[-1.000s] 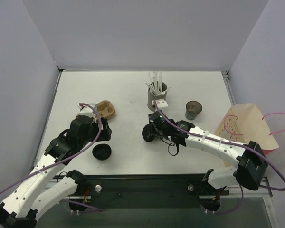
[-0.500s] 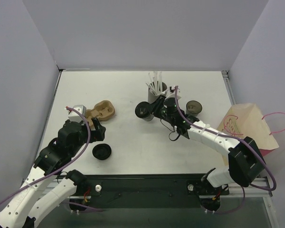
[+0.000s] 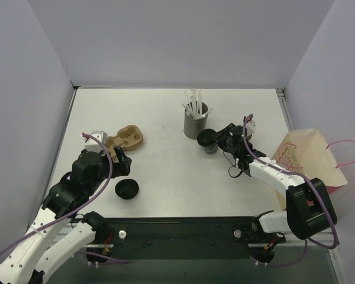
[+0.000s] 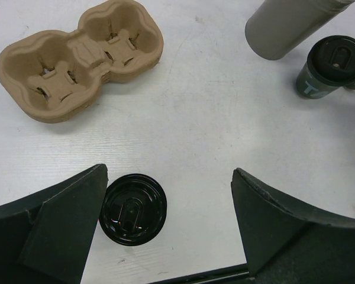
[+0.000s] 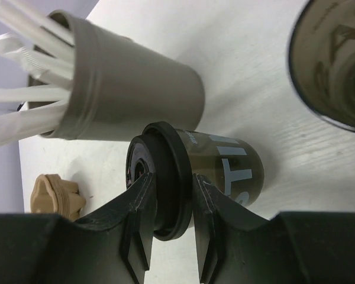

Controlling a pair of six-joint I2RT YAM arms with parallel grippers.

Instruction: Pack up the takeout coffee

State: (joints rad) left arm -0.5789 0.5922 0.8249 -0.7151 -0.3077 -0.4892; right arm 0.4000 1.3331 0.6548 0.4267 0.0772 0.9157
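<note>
Although the left gripper hung wide open and empty above the loose lid at the near left, the takeout coffee was well off to its right, upright just beside the straw holder, its lid rim pinched between the narrowed fingers of the right gripper. That arm stretched out low toward the far right, and the paper bag lay right of the cup and somewhat nearer, so the carry looked to me rightward.
</note>
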